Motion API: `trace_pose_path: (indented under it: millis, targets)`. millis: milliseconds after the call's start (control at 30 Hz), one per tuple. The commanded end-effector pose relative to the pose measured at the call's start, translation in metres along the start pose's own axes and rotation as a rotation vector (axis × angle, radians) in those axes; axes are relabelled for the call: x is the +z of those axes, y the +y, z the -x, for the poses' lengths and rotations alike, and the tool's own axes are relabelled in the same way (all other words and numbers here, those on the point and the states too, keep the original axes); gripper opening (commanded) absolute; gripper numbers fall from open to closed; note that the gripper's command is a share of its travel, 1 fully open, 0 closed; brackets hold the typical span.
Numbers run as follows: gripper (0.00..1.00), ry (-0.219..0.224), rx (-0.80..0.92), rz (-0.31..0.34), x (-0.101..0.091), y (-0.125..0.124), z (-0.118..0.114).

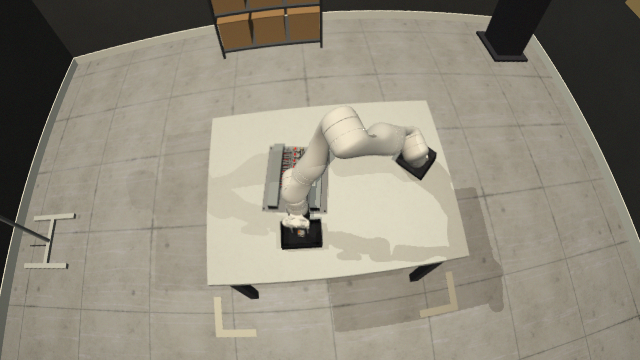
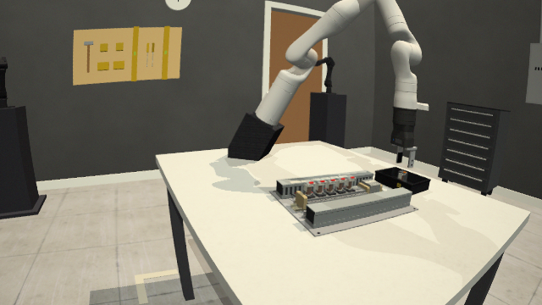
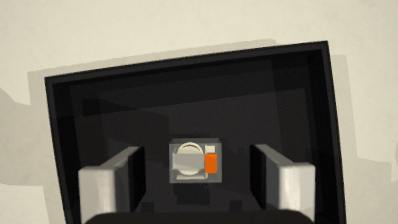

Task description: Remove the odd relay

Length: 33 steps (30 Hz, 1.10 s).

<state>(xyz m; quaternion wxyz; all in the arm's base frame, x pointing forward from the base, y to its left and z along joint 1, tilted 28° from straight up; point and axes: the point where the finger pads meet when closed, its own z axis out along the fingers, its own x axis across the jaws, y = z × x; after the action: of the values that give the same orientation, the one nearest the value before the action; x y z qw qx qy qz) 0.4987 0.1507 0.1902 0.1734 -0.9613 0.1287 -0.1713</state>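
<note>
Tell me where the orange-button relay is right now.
The relay lies on the floor of the black tray, directly below the open gripper, touching neither finger. The tray sits just past the panel's end.
</note>
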Motion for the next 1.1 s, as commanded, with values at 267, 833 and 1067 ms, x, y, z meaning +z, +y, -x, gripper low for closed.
trace_pose_path:
  millis: [267,833,1067]
  targets:
    - [0.98,0.002,0.0,0.0,-0.053,0.0,-0.001]
    - [0.98,0.002,0.0,0.0,-0.068,0.0,-0.001]
    - [0.98,0.002,0.0,0.0,-0.068,0.0,-0.001]
